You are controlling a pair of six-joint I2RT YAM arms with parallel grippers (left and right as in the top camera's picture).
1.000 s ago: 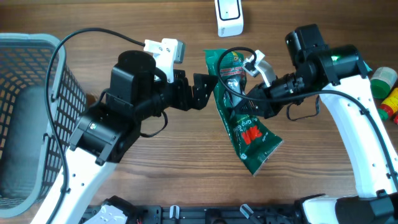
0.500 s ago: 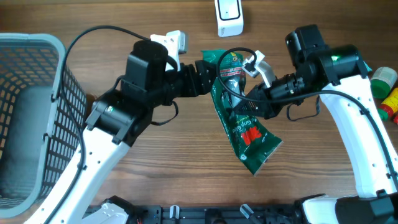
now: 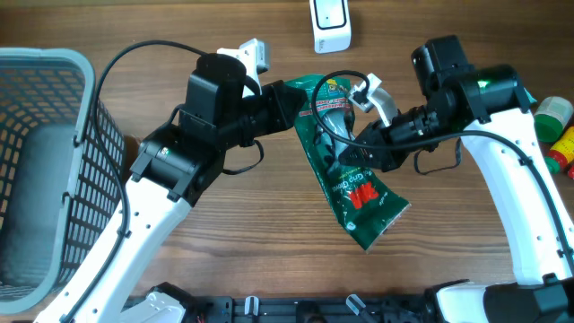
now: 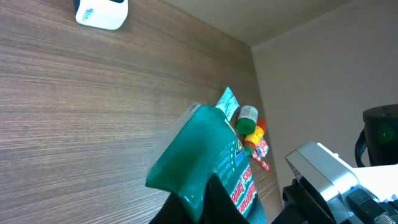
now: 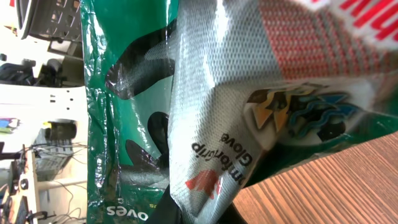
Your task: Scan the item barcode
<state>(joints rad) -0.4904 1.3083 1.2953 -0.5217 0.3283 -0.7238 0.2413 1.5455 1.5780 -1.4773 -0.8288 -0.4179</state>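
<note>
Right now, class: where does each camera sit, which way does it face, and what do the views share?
Overhead: above the table, facing down; left claw and right claw on the green packet.
Left wrist: on left arm, facing across the table toward the scanner; own fingers low.
Right wrist: close against the packet; own fingers low.
Shared: all show the packet.

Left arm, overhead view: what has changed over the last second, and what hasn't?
The left tool swung right and toward the far side of the table, reached the upper left edge of the green packet and shut on it. The right tool stayed shut on the packet's middle. The packet, the white scanner and the basket roughly kept their places.
</note>
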